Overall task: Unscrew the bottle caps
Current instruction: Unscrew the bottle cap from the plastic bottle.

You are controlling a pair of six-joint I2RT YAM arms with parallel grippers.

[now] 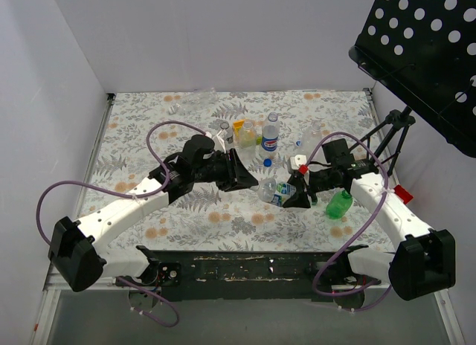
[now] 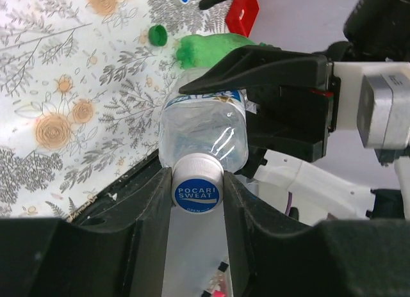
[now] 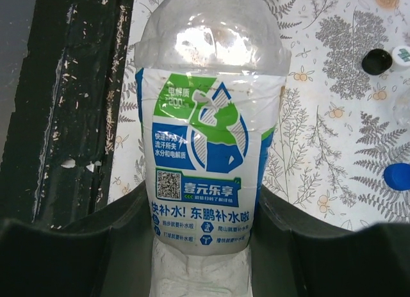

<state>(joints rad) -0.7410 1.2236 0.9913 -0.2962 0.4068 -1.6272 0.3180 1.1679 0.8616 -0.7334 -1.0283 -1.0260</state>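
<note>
Clamps the left tool (image 1: 251, 180) on the white cap (image 2: 197, 193) of the labelled bottle (image 3: 205, 130), one finger pressed to each side of the cap's rim. Braces the body of the same bottle in the right tool (image 3: 202, 246), closed around the printed waist with the clear plastic filling the gap. Holds the labelled bottle tilted between the two tools, near the middle of the tabletop (image 1: 149, 122), cap end toward the left arm. Keeps it clear of the tabletop.

Reads as the end of one turn on this cap: grip taken at both ends, cap seated square on the neck, no gap showing beneath it. Counts a green cap (image 2: 157, 34), a black cap (image 3: 377, 61) and a blue cap (image 3: 397, 176) lying loose, and a green bottle (image 1: 339, 204) just beside the right tool that looks open at the neck, so probably some way into the task. Sees upright bottles (image 1: 270, 133) at the back, too small to judge.

Calls next for the left tool to let go of the cap for a fresh grip, while the right tool holds firm. Needs enough squeeze to stop the thin body spinning, yet not so much as to crumple it. Likely needs several turns, with a let-go and fresh grip between them.
</note>
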